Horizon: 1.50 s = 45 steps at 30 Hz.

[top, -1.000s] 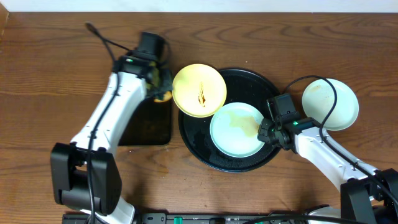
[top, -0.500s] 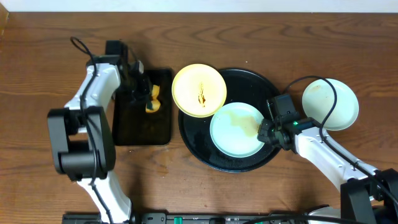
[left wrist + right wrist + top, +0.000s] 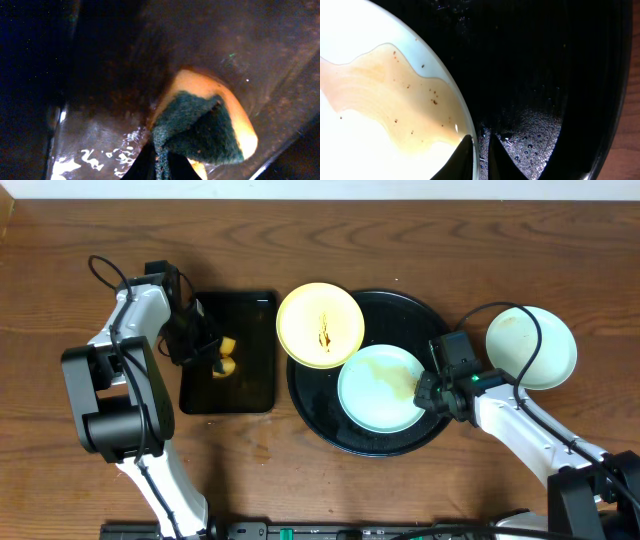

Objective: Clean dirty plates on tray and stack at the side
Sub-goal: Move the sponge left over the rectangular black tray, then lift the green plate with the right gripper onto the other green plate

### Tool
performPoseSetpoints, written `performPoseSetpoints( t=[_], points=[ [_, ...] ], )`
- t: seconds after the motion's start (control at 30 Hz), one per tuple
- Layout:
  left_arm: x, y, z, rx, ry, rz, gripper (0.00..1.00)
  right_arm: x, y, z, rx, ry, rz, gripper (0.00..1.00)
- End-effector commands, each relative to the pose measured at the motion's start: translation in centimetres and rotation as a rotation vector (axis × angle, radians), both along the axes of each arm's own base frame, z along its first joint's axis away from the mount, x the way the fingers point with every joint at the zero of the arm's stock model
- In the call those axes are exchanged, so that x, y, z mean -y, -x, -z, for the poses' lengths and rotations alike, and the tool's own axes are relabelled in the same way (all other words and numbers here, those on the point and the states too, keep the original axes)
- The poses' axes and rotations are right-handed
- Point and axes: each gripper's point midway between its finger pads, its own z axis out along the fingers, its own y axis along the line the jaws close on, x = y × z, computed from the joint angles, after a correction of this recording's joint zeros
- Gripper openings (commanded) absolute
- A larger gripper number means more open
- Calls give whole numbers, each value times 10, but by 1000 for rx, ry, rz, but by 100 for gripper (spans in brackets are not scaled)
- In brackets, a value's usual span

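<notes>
Scrub step, seemingly: toward table's near edge, smeared mint plate on black tray, rim clenched in right pincer; farther, toward left edge, sponge clenched in left pincer; next, bring sponge onto that plate's centre.

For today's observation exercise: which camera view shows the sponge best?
The left wrist view: the sponge is close up, yellow with a green scouring face, pinched by the left hand. Overhead, the sponge is only a small yellow speck on the rectangular tray. The right wrist view misses it.
</notes>
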Motion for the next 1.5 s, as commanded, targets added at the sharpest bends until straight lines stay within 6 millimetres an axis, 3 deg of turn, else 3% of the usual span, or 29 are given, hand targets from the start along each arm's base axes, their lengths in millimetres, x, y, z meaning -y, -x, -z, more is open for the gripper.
performPoseSetpoints(
  t=[0.0,0.17,0.23,0.43,0.57,0.87,1.17,1.27,1.33,1.47],
  points=[
    [41,-2,-11,77,163,170,8,2,4,5,-15,13,-8,11],
    [62,0,-6,97,109,331,8,2,4,5,-15,13,-8,11],
    [48,1,3,64,-37,339,8,2,4,5,-16,13,-8,11],
    [-6,1,8,-23,-376,121,8,2,6,6,-22,16,-8,11],
    [-12,-5,3,-14,-393,42,8,2,6,6,-24,16,-8,11],
    [4,-16,-24,86,-324,163,8,3,8,6,-30,18,-8,11],
    [22,-6,-14,65,-252,172,8,5,18,10,-68,26,-9,13],
    [29,-1,-9,55,-252,191,8,6,20,12,-72,28,-9,9],
    [33,2,-4,52,-251,204,8,6,18,12,-63,26,-9,2],
    [42,10,2,39,-250,231,8,4,5,9,-4,26,-30,1]
  ],
)
